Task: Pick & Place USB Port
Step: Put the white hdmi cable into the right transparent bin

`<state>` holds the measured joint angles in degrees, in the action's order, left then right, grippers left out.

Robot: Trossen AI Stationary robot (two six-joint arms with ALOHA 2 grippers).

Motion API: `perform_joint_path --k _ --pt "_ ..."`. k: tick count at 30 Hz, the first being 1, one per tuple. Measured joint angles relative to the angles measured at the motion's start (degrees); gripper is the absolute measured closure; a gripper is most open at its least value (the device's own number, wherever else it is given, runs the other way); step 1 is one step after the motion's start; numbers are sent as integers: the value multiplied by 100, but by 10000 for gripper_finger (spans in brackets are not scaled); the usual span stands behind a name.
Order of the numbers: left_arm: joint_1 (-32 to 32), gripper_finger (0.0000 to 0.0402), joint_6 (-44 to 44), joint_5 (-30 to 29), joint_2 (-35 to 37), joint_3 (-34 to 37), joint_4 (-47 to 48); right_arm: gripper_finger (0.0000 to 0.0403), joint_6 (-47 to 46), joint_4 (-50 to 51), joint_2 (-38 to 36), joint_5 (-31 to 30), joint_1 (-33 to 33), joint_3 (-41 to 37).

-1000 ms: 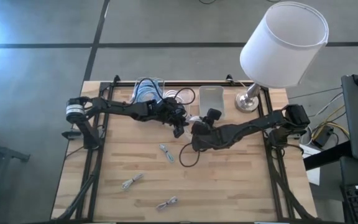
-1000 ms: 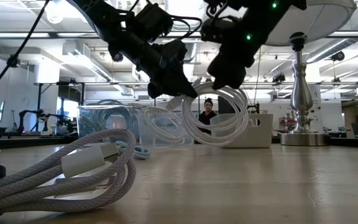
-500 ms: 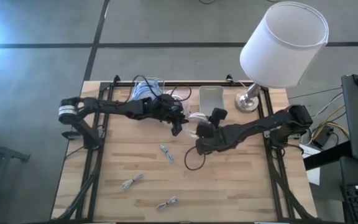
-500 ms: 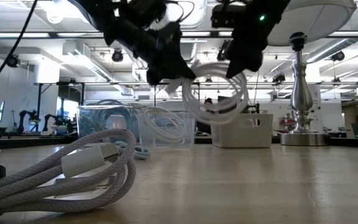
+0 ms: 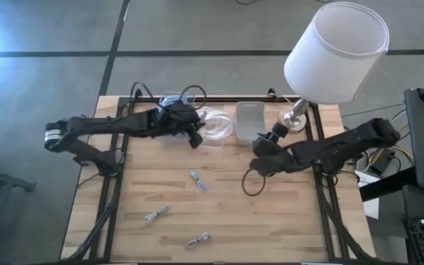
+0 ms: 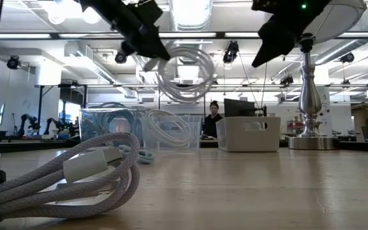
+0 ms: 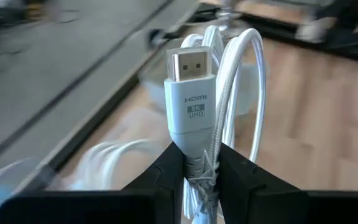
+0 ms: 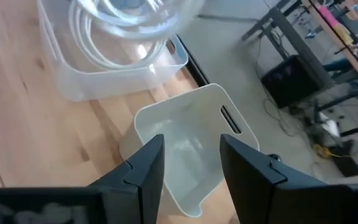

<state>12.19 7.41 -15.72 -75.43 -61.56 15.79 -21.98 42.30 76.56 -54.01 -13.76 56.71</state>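
My left gripper (image 5: 194, 137) is shut on a coiled white HDMI cable (image 5: 216, 125), lifted over the clear bins at the table's far side; in the low view the coil (image 6: 185, 73) hangs high above the table. Its plug (image 7: 191, 87) stands out past my fingers. My right gripper (image 5: 259, 160) is open and empty, right of the coil and just in front of the white bin (image 8: 185, 140). It shows raised in the low view (image 6: 280, 39). My left gripper pinches the bundled strands of the white cable just behind the plug (image 7: 201, 163) between its two fingers. The plug points out beyond the fingertips. The coil is lifted clear of the table and hangs in loops beside and below the fingers (image 6: 151, 51).
A clear bin with blue cables (image 5: 174, 105), a clear bin with white cables (image 8: 114, 59) and the white bin (image 5: 250, 120) line the far edge. A lamp (image 5: 336, 51) stands at the far right. Three bundled cables (image 5: 197, 180) (image 5: 157, 215) (image 5: 197, 240) lie on the near half.
Both grippers were together at the white coil. My right gripper has come away from it and gone toward the table's right edge. My left gripper has carried the coil up and toward the far left, over the clear bins.
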Motion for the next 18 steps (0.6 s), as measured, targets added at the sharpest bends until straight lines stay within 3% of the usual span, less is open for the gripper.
perform_joint_path --k 3,10,18 --pt "37 331 158 -332 124 -2 270 252 214 -422 -451 52 -11 -440" --pt "78 330 595 -308 -345 45 301 259 313 -865 -1184 194 -7 -1089" --pt "133 330 1065 -148 -1040 87 163 270 313 -885 -1310 312 -11 -1144"
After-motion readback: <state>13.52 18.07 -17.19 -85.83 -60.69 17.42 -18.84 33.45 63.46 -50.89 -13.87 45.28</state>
